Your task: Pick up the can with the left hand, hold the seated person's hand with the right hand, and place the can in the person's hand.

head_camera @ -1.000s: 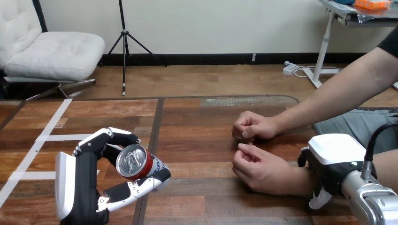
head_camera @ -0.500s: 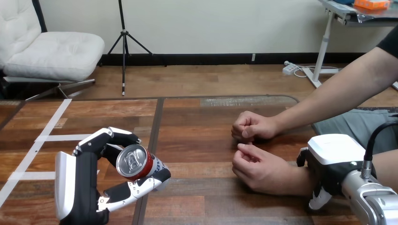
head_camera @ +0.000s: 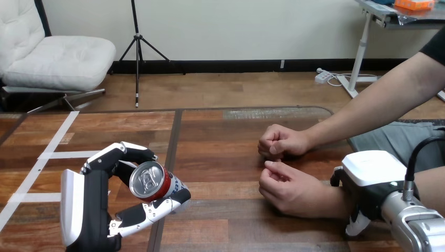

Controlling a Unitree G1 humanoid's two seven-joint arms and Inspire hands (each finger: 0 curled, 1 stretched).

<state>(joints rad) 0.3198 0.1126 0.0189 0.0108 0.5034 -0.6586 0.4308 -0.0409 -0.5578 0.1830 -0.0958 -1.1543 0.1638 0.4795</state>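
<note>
– Left hand (head_camera: pixel 86 210) looks the same as half a second back tbh: fingers and thumb clamped round the can (head_camera: pixel 152 182), which is tipped with its top facing the camera, over the left part of the table (head_camera: pixel 220 142). Whole view slid a touch left, so that's the camera, not the stuff.
– And the right hand (head_camera: pixel 373 173)?
– Unchanged too, wrapped over the person's wrist (head_camera: pixel 336 202) at lower right, one fingertip poking out underneath.
– What's between can and person?
– Bare wood. The person's nearer hand (head_camera: pixel 286 189) is loosely curled, well apart from the can; their other fist (head_camera: pixel 281 142) sits just beyond it. White tape strips (head_camera: pixel 57 155) lie far left.
</note>
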